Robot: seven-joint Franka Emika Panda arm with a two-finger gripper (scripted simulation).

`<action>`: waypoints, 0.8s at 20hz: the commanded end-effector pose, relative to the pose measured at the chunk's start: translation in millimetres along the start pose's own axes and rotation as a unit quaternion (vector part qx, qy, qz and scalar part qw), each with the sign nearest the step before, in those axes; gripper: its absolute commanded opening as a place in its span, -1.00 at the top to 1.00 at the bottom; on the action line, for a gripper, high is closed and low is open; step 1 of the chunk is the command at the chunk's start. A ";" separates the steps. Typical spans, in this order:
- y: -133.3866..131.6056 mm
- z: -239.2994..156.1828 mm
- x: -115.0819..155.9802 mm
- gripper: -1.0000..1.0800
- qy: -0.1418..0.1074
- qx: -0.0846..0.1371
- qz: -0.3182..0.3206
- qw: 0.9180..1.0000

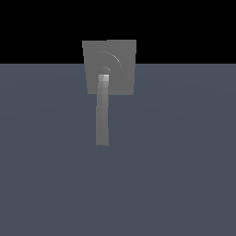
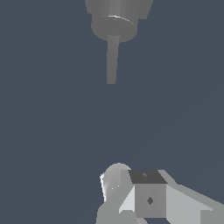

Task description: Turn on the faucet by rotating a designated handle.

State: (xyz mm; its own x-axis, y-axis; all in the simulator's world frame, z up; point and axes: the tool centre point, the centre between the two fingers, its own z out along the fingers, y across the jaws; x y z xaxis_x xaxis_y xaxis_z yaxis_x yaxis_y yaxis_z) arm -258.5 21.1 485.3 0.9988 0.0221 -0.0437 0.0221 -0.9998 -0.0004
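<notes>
The faucet (image 1: 123, 53) is a matte gray square plate with raised concentric rings, standing at the far end of the floor in the exterior view. The handle (image 1: 102, 117), a long narrow gray bar, runs from a lighter squarish end (image 1: 104, 78) at the rings' middle toward the camera. In the wrist view the faucet (image 2: 117, 19) appears as a round ringed body with the handle (image 2: 112, 61) sticking out of it. Part of the gripper shows in the wrist view, and nothing touches the handle.
A white and gray robot arm part (image 2: 148, 199) with a dark-topped block fills one edge of the wrist view, well apart from the faucet. Flat blue-gray floor (image 1: 175, 175) surrounds the fixture, with black background behind it.
</notes>
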 end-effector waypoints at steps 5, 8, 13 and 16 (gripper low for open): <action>5.2 -0.9 0.6 1.00 0.003 -0.003 0.000 1.000; 13.7 -2.3 1.5 1.00 0.007 -0.008 0.001 1.000; 16.7 -2.8 1.6 1.00 0.009 -0.009 0.001 1.000; 16.9 -3.4 1.9 1.00 0.010 -0.013 -0.002 1.000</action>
State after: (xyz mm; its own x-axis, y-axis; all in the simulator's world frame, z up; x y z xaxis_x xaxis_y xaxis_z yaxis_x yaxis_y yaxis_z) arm -256.1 4.4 488.3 0.9994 0.0230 -0.0251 0.0236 -0.9995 0.0220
